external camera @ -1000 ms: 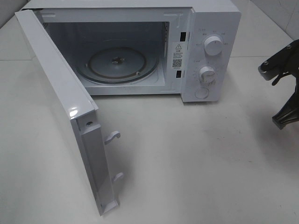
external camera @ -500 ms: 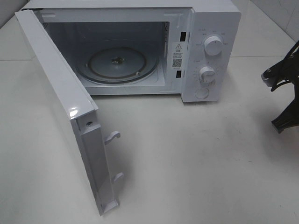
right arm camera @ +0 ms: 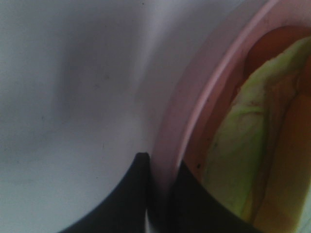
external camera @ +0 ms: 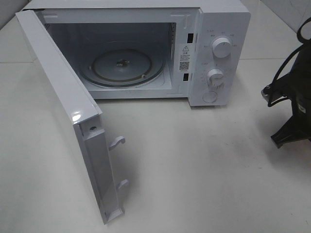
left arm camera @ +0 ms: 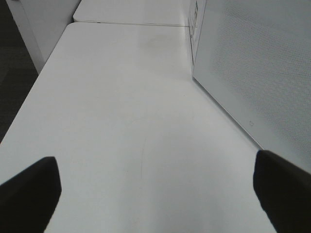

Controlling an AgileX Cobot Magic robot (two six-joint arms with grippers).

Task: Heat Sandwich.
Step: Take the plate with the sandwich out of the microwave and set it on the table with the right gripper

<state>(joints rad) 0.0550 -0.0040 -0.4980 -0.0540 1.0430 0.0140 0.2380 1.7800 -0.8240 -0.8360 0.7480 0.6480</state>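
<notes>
1. Here, a white microwave (external camera: 146,48) is seen standing on a white table (external camera: 194,160) in the high view, its door (external camera: 63,102) swung fully open toward the left side.
2. Inside the cavity a round glass turntable (external camera: 121,65) is shown, with nothing resting on it.
3. Two white dials (external camera: 222,47) and a round button below them are carried on the control panel at the microwave's right.
4. The right arm (external camera: 291,107) is seen at the right edge of the high view, well apart from the microwave; its gripper is not shown there.
5. In the right wrist view the right gripper (right arm camera: 158,189) is seen closed on the rim of a pink plate (right arm camera: 194,107), one dark finger on each side of the rim.
6. The sandwich (right arm camera: 257,145) is shown lying on that plate, blurred, with pale bread and orange-yellow filling visible.
7. In the left wrist view the left gripper (left arm camera: 155,189) is seen spread wide above bare table, beside the perforated outer face of the microwave door.
</notes>
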